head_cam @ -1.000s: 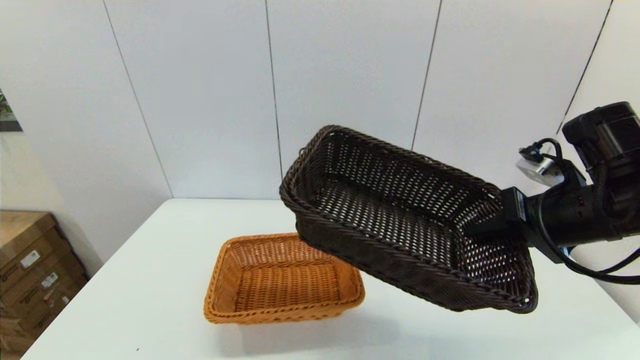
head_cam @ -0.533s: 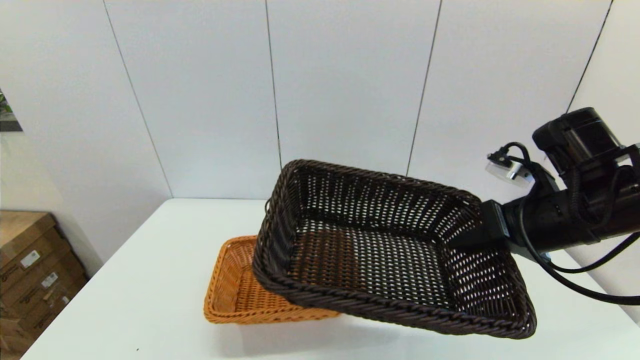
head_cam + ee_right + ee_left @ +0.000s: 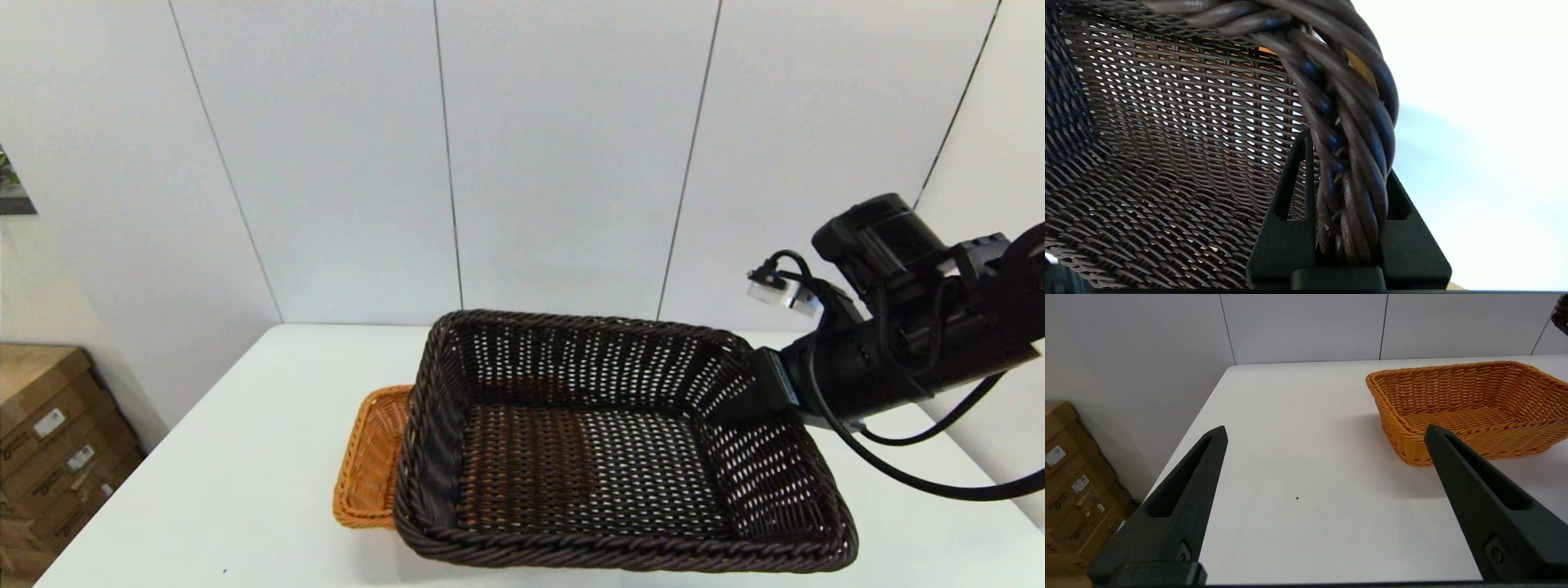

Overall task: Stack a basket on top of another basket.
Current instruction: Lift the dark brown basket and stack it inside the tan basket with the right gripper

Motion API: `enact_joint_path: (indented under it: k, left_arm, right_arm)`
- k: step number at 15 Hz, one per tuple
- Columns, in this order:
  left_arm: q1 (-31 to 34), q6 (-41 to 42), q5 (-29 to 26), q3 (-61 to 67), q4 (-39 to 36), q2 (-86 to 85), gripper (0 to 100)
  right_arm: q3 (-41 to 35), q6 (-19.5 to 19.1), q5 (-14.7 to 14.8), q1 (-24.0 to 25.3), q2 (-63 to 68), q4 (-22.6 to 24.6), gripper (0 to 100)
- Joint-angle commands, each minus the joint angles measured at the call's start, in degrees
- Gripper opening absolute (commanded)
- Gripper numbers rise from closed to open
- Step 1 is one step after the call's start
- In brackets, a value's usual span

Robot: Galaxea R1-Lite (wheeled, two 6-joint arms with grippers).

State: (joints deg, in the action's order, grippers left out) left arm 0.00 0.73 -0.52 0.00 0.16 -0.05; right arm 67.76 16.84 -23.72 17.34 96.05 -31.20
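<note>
Head cam first: I've got the right gripper (image 3: 747, 400) clamped on the dark basket's (image 3: 604, 457) right rim, covering most of the orange basket (image 3: 367, 457) on the white table (image 3: 245, 457), panelled wall behind. Left wrist: left gripper (image 3: 1327, 435) spread apart, cardboard boxes (image 3: 1069, 477) beside the table. Right wrist: fingers (image 3: 1290, 183) pinching the rolled rim.

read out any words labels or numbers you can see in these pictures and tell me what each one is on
None can be read.
White stickers on the cardboard boxes left of the table: too small to read.
Printed marks on those boxes, left wrist view: blurred.
Dark brown basket, orange-tan basket: no text.
</note>
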Motion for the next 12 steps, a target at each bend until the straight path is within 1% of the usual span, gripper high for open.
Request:
enact_joint_path:
  k: [1,3,7,8,10,12]
  left_arm:
    - [0.00,-0.03,0.00,0.09,0.02,-0.04,100]
    - [0.00,0.06,0.00,0.09,0.02,-0.04,100]
    - [0.00,-0.03,0.00,0.09,0.02,-0.04,100]
    - [0.00,0.06,0.00,0.09,0.02,-0.04,100]
    - [0.00,-0.03,0.00,0.09,0.02,-0.04,100]
    - [0.00,0.06,0.00,0.09,0.02,-0.04,100]
  right_arm:
    - [7.65,-1.89,2.01,0.16,3.00,-7.65,0]
    - [12.75,-2.60,2.10,0.16,4.85,-12.84,0]
    - [22.95,-2.51,2.28,0.24,8.54,-20.92,0]
    - [25.50,-2.51,2.28,0.42,9.42,-22.77,0]
    - [31.21,-2.51,3.86,0.86,11.70,-26.20,0]
    - [35.43,-2.25,4.21,2.00,13.64,-28.13,0]
